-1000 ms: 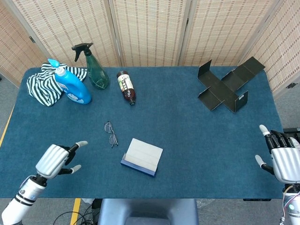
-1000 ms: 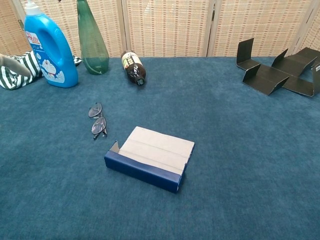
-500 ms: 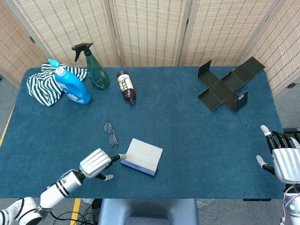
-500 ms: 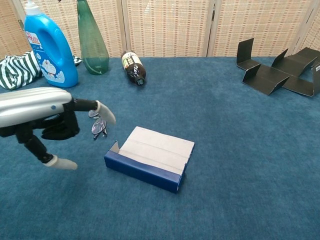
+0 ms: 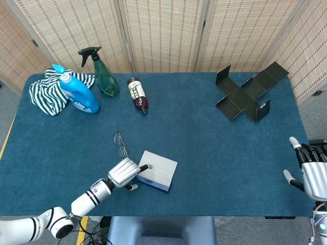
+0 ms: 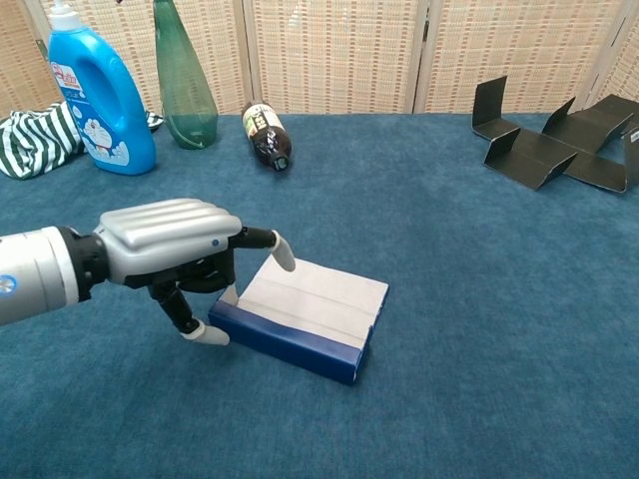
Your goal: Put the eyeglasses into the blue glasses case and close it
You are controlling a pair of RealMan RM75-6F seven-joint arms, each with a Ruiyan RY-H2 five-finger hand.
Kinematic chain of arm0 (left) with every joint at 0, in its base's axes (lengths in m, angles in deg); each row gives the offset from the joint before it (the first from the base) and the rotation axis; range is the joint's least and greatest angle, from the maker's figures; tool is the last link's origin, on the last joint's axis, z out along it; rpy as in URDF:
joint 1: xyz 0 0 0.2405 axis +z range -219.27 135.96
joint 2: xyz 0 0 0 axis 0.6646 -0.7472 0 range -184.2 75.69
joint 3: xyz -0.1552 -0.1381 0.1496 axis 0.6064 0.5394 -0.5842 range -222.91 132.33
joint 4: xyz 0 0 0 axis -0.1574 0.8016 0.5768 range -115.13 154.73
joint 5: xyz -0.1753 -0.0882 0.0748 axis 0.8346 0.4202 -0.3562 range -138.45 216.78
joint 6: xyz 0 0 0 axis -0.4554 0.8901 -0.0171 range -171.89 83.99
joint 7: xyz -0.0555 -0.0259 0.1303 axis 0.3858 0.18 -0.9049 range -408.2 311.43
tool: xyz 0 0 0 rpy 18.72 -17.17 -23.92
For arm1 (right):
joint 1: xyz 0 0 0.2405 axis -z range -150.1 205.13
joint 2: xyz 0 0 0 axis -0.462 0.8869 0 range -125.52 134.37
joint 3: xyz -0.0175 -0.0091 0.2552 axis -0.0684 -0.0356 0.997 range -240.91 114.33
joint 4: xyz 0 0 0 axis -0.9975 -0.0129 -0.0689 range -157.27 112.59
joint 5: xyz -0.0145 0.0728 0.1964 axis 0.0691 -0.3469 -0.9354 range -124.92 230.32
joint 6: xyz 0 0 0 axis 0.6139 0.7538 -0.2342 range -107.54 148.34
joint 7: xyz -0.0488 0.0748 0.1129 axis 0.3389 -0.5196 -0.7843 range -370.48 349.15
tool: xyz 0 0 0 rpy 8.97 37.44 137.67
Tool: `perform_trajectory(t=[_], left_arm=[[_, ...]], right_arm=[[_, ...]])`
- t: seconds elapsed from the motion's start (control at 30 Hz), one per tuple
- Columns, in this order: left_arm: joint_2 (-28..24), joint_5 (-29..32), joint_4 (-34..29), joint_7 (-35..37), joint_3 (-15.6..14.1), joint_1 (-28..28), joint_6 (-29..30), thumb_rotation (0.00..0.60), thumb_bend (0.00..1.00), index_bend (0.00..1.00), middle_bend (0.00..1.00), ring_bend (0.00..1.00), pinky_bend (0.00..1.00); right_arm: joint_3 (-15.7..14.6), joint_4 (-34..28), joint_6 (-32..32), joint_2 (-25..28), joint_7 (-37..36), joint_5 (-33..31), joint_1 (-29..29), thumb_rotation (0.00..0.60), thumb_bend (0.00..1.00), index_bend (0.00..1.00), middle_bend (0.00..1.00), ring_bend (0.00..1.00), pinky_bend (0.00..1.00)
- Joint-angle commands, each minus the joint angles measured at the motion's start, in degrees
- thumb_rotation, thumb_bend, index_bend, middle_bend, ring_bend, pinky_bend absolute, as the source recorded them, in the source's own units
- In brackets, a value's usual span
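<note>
Flanking blue glasses case point(image 5: 156, 171), left hand point(image 5: 124, 173).

Silver ribbed shells are seen on the left hand point(image 6: 170, 247) and right hand point(image 5: 311, 171), with black fingers, pale tips, and a white forearm banded in black.

The left hand point(image 5: 125, 172) sits at the near-left corner of the blue glasses case point(image 5: 156, 170), blocking that side. The eyeglasses point(image 5: 120, 144) lie just behind the hand, with bare table point(image 5: 194, 138) around them on the left and far sides. Along the far edge are a brown bottle point(image 5: 137, 95) on its side, green spray bottle point(image 5: 103, 75), blue detergent bottle point(image 5: 78, 94) and striped cloth point(image 5: 44, 91). Black folded card point(image 5: 248, 94) fills the far-right corner. The right hand point(image 5: 312, 172) hangs at the table's right edge, well apart.
</note>
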Motion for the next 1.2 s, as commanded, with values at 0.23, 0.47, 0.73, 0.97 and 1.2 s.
perform_trajectory(t=[0.23,0.47,0.73,0.97,1.2], left_arm=[[5.64,10.59,2.06,-9.39,2.19,-1.88,-1.83,0.600,0.22,0.32,0.98,0.88,0.90],[8.52,19.04,1.94,-17.44,3.33,-3.24,-1.21,0.600,0.22,0.38,0.98,0.88,0.91],[11.16,32.98,3.12,-28.69,6.79,-5.41,3.88,0.593,0.22,0.45,0.98,0.89,0.91],[7.16,43.17,-0.50,-38.27,6.02,-6.58,7.21,0.532,0.22,0.50,0.98,0.89,0.91],[-2.31,52.68,-11.02,-43.70,1.79,-7.49,6.55,0.600,0.22,0.52,0.98,0.89,0.91]], right_arm=[[0.01,0.86,-0.14,-0.21,-1.10,-0.06,0.14,0.600,0.27,0.03,0.23,0.20,0.18],[-0.14,1.70,-0.03,-0.46,-2.20,-0.35,0.39,0.600,0.27,0.03,0.23,0.20,0.18],[-0.10,2.29,-0.21,-0.52,-3.14,-0.08,0.42,0.600,0.27,0.04,0.23,0.21,0.18],[0.10,2.47,0.02,-0.50,-3.58,-0.02,0.14,0.600,0.27,0.04,0.24,0.21,0.18],[0.14,2.49,0.11,-0.80,-3.75,0.51,-0.23,0.600,0.27,0.05,0.25,0.22,0.18]])
